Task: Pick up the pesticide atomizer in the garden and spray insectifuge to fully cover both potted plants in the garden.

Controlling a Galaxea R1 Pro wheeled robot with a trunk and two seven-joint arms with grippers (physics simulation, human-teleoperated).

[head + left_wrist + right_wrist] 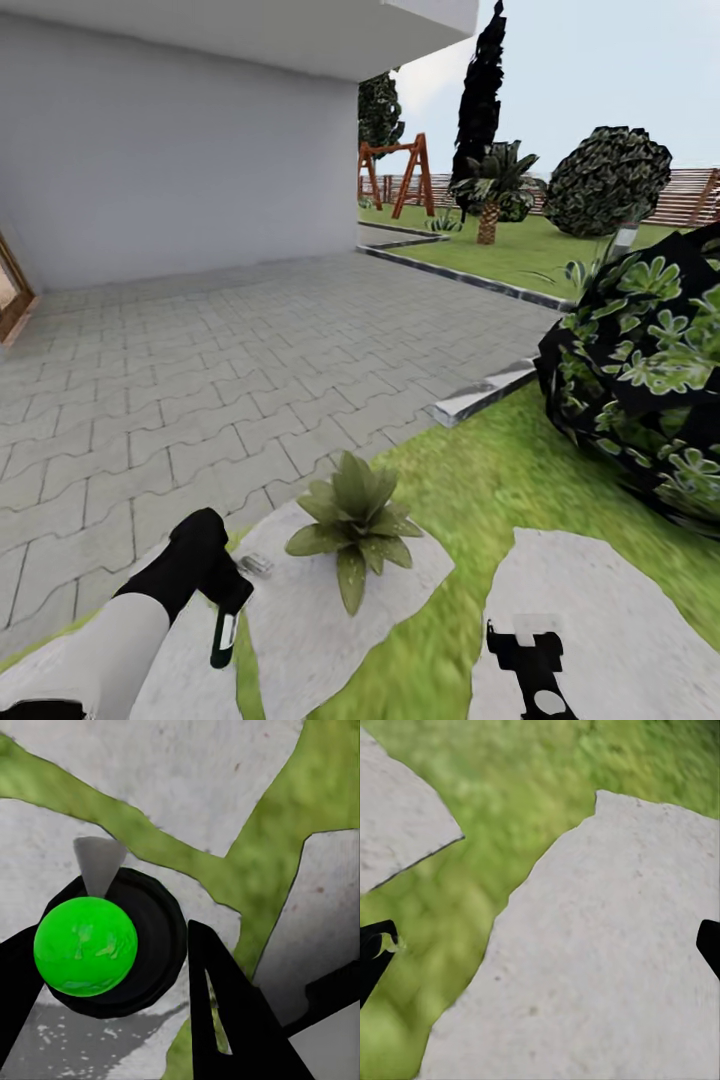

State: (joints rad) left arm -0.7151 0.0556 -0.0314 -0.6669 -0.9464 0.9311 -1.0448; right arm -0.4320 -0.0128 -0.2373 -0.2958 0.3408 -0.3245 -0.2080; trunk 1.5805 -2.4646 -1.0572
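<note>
One potted plant (353,520) sits on a stepping stone (300,610) at the lower centre of the head view, just right of your left gripper (226,628), so you look to be at the spraying step, and the next move calls for turning the nozzle toward those leaves. In the left wrist view the left fingers (225,1020) are clamped on the pesticide atomizer (112,945), seen end-on with a green dome. The right gripper (535,675) at lower right holds nothing, its fingers (375,952) spread apart over another stone.
</note>
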